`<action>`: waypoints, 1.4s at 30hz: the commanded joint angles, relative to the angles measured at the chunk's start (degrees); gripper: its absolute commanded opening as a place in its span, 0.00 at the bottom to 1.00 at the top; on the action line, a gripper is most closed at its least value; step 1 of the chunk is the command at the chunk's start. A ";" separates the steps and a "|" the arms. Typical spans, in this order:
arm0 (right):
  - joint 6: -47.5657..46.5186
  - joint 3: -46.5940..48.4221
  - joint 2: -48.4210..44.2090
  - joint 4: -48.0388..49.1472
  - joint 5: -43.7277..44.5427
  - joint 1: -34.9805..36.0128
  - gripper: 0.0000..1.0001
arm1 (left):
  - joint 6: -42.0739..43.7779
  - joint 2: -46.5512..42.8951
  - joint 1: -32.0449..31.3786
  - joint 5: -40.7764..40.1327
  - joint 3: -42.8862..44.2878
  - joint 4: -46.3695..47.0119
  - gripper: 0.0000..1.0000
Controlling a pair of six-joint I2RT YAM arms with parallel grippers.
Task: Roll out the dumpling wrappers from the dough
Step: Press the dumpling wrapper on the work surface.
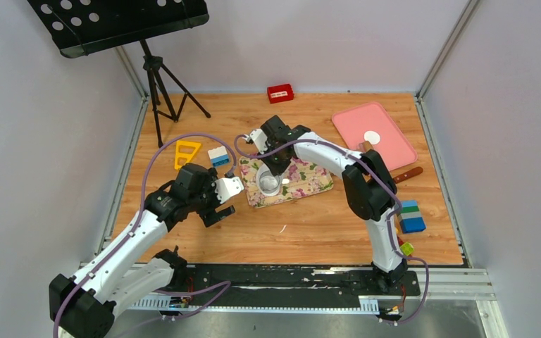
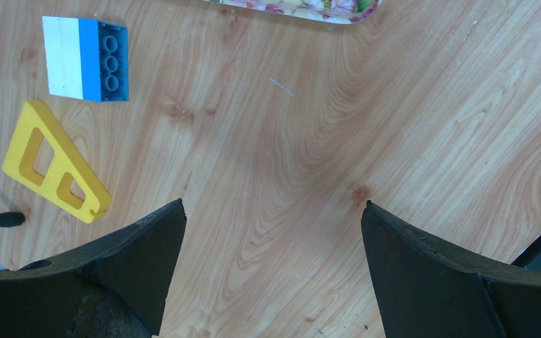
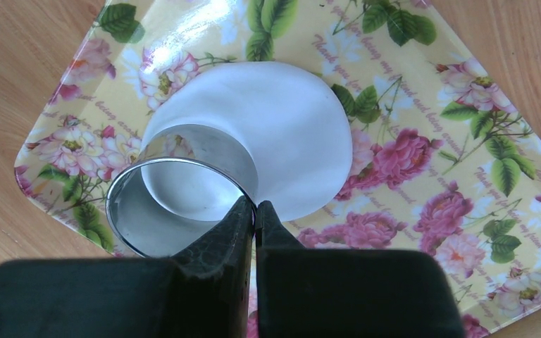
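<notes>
The right gripper [image 3: 255, 211] is clamped on the near wall of the shiny round metal ring cutter [image 3: 215, 155], which sits at the closest edge of the flattened white dough sheet [image 3: 289, 134] just ahead of its fingertips. For a full disc, it should probably nudge the ring forward until it is wholly over dough, level it, then press straight down. The left gripper [image 2: 273, 208] hangs with its jaws wide apart, holding nothing.

Dough [image 3: 282, 134] sits on the middle tray [image 3: 423, 162] with the ring cutter [image 3: 130, 229] on its edge, block [image 1: 218, 155] and triangle [image 1: 187, 153] off to the left.
</notes>
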 commanded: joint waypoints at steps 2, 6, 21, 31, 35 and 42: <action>-0.74 1.84 0.70 -1.92 -0.05 -0.10 0.07 | -0.63 -0.30 0.36 0.72 -0.28 1.49 1.00; -0.73 2.10 0.12 -1.88 0.76 -0.10 0.16 | -0.59 -0.25 0.36 0.71 -0.28 1.56 1.00; -2.88 0.90 -10.61 -2.12 0.60 -0.38 0.44 | -0.50 1.13 0.36 -1.01 2.72 3.34 1.00; 6.31 -5.90 -19.07 1.48 -24.28 -13.02 0.12 | -5.25 24.64 4.13 4.50 25.15 9.01 0.97; 11.65 -10.37 -17.24 6.38 -37.51 -16.92 0.01 | -14.71 34.38 7.21 18.44 31.11 14.58 0.71; 16.09 -13.07 -10.88 10.67 -51.92 -17.57 0.00 | -24.02 41.05 7.92 39.91 28.22 25.46 0.09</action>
